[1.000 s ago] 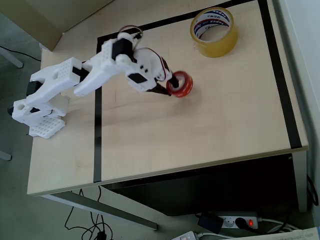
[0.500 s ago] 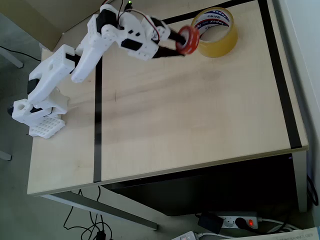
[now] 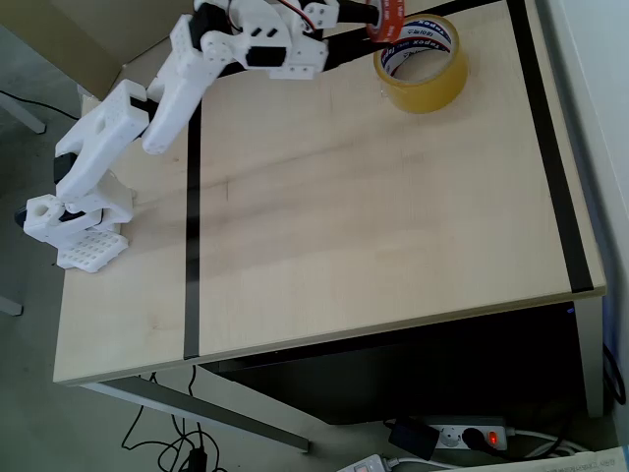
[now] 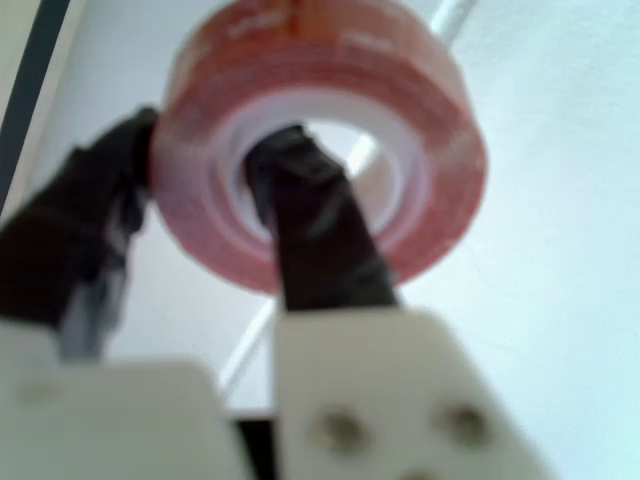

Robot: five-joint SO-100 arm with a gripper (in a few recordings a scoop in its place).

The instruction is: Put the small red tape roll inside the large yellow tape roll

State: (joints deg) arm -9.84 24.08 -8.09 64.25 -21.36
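Overhead view: I see the white arm reaching from its base at the left edge of the frame up toward the top centre. The gripper sits at the very top of the frame, holding the small red tape roll, which is partly cut off by the upper edge. The large yellow tape roll lies flat on the wooden table in the upper right, hole facing up, blue and red lettering visible on its white core. The red roll overlaps the yellow roll's upper left rim in the picture; I cannot tell from here whether they touch. Black tape lines run down the table's left part and along its right side. A power strip with a lit red switch lies on the floor at the bottom.

Wrist view: the small red tape roll is in the upper centre of the frame, blurred. One dark finger goes through its white core, the other presses the outer face at left, so the fingers are clamped on the roll's wall. The background is pale and out of focus.
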